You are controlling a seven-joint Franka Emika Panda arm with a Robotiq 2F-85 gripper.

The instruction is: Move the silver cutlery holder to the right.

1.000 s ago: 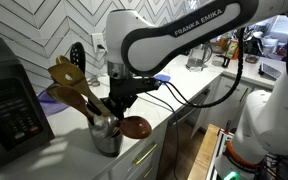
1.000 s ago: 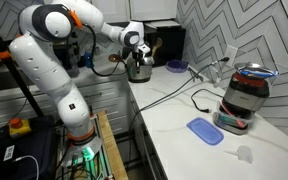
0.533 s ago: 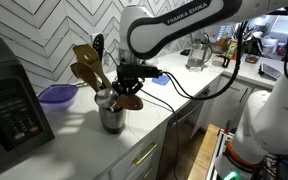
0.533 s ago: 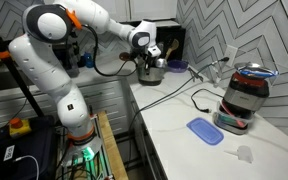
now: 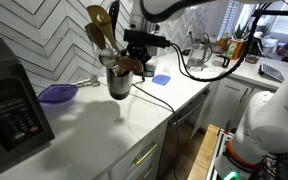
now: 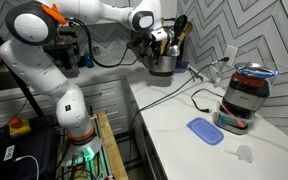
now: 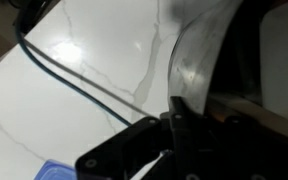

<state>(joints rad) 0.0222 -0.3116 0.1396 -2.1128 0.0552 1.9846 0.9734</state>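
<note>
Gripper (image 5: 128,66) clamped on the rim of the silver cutlery holder (image 5: 118,84), which looks just off the countertop (image 5: 94,125). Wooden spoons (image 5: 99,30) poke out twd 11 o'clock; purple lid (image 5: 56,93) at its 9 o'clock.

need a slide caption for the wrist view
Wrist view: jaws clamped on the silver cutlery holder, with the white marble counter and a black cable below.

Your silver cutlery holder (image 5: 118,83) hangs upright just above the white surface (image 5: 134,128), a shiny cylinder with brown wooden spoons and spatulas (image 5: 99,30) fanning from its top.
</note>
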